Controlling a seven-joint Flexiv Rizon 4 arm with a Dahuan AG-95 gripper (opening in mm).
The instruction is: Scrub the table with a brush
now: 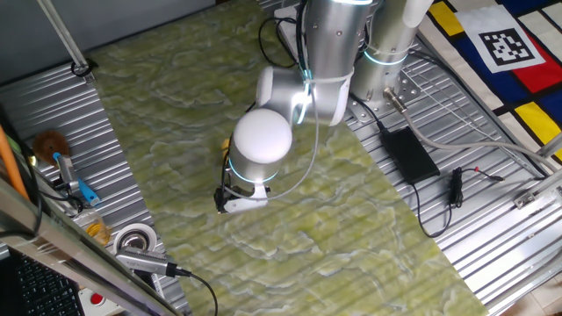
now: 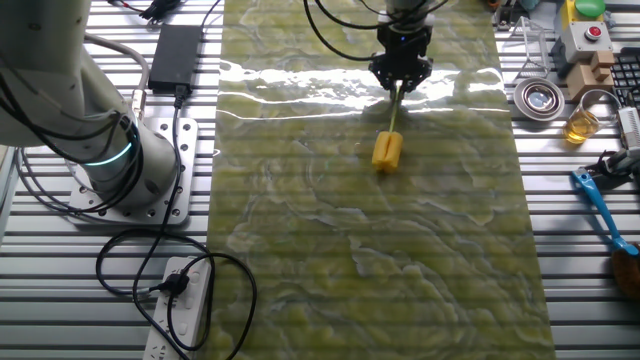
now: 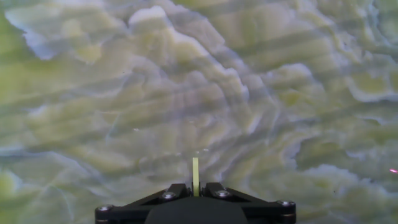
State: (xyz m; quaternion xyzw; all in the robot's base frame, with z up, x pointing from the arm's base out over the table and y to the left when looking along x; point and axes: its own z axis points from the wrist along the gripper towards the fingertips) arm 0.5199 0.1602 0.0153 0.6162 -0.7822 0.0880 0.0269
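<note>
The brush lies low over the green-yellow marbled table, its chunky yellow head on or just above the surface. Its thin yellow-green handle runs up into my gripper, which is shut on it. In the hand view the handle shows as a thin stick pinched between the two black fingers of the gripper; the head is out of that view. In one fixed view the arm's wrist hides most of the gripper, and only a bit of yellow shows behind it.
The arm's base stands on ribbed metal left of the table, with a black power adapter and a power strip. On the right are a tape roll, a blue-handled tool and a button box. A brown fuzzy brush lies on the far panel.
</note>
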